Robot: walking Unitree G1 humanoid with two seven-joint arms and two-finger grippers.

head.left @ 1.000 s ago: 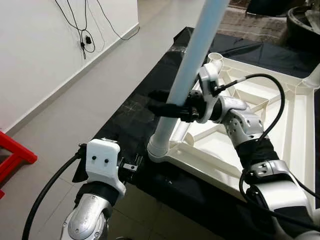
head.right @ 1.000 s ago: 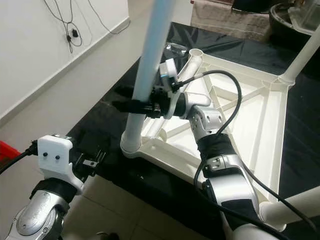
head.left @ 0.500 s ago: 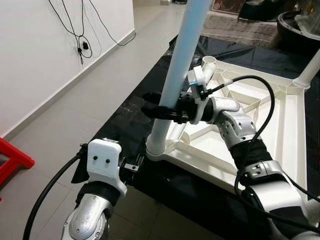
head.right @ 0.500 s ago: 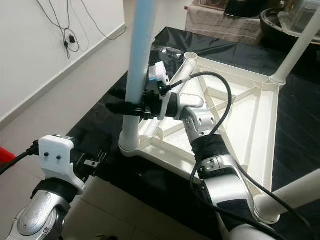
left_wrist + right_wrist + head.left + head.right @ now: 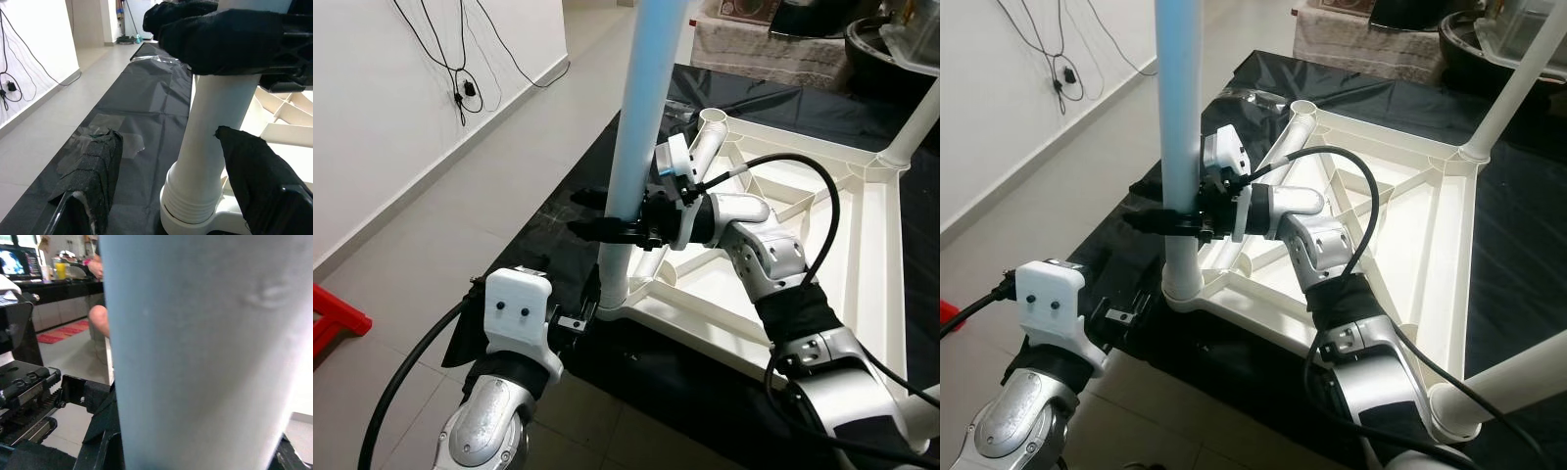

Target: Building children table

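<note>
Black sheeting (image 5: 570,220) is spread over a low desk beside a pale tiled floor (image 5: 460,196). Nearest, the left tool (image 5: 166,186) is held open, its fingers short of the base of an upright pale-blue plastic tube leg (image 5: 636,127). Higher up, that leg is clenched by the right tool (image 5: 607,227). Beyond, the upturned white plastic tabletop frame (image 5: 862,245) is seen lying on the sheeting, the leg seated in its near corner socket (image 5: 1182,292).
</note>
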